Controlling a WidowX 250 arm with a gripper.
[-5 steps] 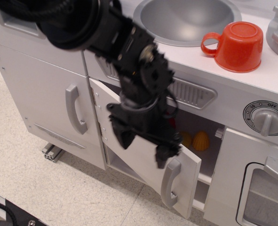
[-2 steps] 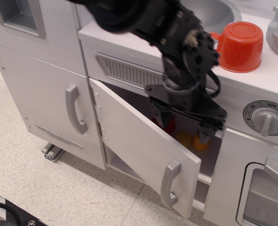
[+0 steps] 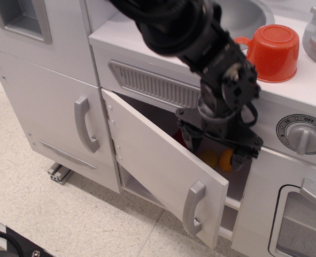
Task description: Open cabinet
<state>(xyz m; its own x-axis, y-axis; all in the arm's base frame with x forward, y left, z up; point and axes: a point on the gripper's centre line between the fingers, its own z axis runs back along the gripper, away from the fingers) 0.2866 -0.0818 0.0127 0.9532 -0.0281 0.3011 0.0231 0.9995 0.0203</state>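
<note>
The cabinet's wide white door stands ajar, hinged at its left edge, with its grey loop handle at the lower right. Behind it, yellow and red toy items show inside the compartment. My black gripper hangs over the gap at the door's top right edge, above the handle and not touching it. Its two fingers are spread apart with nothing between them.
An upside-down orange cup sits on the counter next to the grey sink. A taller narrow door with a grey handle is to the left. A knob and the windowed oven door are to the right.
My gripper left the door front near the handle, moved up and right, and now hovers at the opening behind the door's top edge. The door stays ajar.
</note>
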